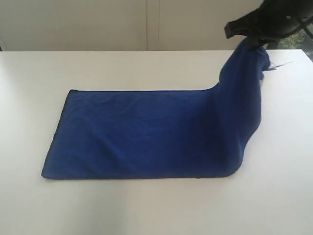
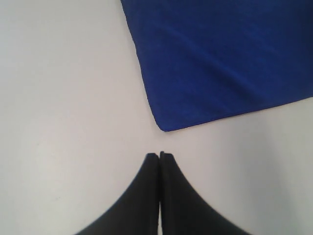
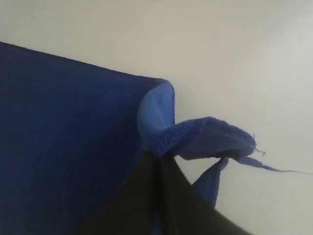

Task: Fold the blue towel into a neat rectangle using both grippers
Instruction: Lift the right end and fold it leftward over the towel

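Observation:
The blue towel [image 1: 146, 134] lies as a long folded strip across the white table [image 1: 146, 210]. Its right end rises off the table to the upper right, where my right gripper [image 1: 252, 44] is shut on a corner. In the right wrist view the black jaws [image 3: 159, 159] pinch a bunched corner of the towel [image 3: 63, 147], and a loose thread [image 3: 274, 169] trails from it. My left gripper [image 2: 159, 155] is shut and holds nothing. It hangs over bare table a short way from a flat corner of the towel [image 2: 220, 63]. The left arm is out of the exterior view.
A pale wall with a vertical seam [image 1: 152, 24] stands behind the table's far edge. Bare white tabletop [image 2: 58, 98] surrounds the towel on all sides.

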`<state>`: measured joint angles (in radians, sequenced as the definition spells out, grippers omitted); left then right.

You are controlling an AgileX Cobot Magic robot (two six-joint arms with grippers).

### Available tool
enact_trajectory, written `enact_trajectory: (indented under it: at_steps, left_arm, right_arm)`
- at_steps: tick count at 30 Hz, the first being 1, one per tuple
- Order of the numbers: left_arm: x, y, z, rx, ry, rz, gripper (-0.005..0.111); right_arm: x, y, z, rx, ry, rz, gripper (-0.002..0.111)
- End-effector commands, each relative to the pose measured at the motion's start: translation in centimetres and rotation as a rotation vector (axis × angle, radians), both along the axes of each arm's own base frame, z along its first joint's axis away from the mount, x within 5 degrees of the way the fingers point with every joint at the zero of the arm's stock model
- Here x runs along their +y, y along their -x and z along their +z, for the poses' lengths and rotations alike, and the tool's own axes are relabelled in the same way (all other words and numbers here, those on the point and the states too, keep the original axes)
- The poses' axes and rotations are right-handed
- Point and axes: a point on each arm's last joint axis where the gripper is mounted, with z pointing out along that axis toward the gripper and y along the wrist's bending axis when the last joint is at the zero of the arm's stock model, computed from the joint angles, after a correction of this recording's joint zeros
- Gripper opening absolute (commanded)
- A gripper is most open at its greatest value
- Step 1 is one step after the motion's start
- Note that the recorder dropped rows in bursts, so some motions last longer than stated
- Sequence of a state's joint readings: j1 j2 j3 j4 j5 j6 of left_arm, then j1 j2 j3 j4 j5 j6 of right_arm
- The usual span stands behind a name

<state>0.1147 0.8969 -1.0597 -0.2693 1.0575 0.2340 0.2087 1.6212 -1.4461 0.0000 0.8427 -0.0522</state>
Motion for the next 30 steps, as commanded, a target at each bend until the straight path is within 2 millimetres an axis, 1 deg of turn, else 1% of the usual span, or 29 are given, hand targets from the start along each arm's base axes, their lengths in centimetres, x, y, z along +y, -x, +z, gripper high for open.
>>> enact_trajectory:
  at_steps: [1,7,12,17,20,23,24,27,30]
  left_arm:
    - [-0.1,0.3,0.0,0.001,0.009,0.007,0.000]
    - [-0.1,0.3,0.0,0.001,0.009,0.007,0.000]
    - [-0.1,0.3,0.0,0.001,0.009,0.007,0.000]
    - [-0.1,0.3,0.0,0.001,0.009,0.007,0.000]
    - [-0.1,0.3,0.0,0.001,0.009,0.007,0.000]
    - [-0.1,0.3,0.0,0.001,0.009,0.007,0.000]
    - [-0.1,0.3,0.0,0.001,0.009,0.007,0.000]
    - [-0.1,0.3,0.0,0.001,0.009,0.007,0.000]
    - [-0.1,0.3,0.0,0.001,0.009,0.007,0.000]
  right_arm:
    - [3.8,0.5,1.5,-0.037,-0.027,0.092,0.000]
    - [9.2,0.4,1.7,-0.042,-0.042,0.213,0.000]
    - [14.2,0.3,1.1,-0.034,-0.056,0.304,0.000]
    - [20.3,0.8,-0.2,-0.034,-0.060,0.429,0.000]
    - [24.3,0.8,-2.8,-0.022,-0.060,0.490,0.000]
    - [27.8,0.4,-6.6,-0.001,-0.056,0.534,0.000]
    - [29.2,0.4,-8.3,0.005,-0.066,0.547,0.000]
    - [31.6,0.4,-11.7,0.029,-0.071,0.574,0.000]
    - [33.1,0.5,-14.1,0.057,-0.087,0.582,0.000]
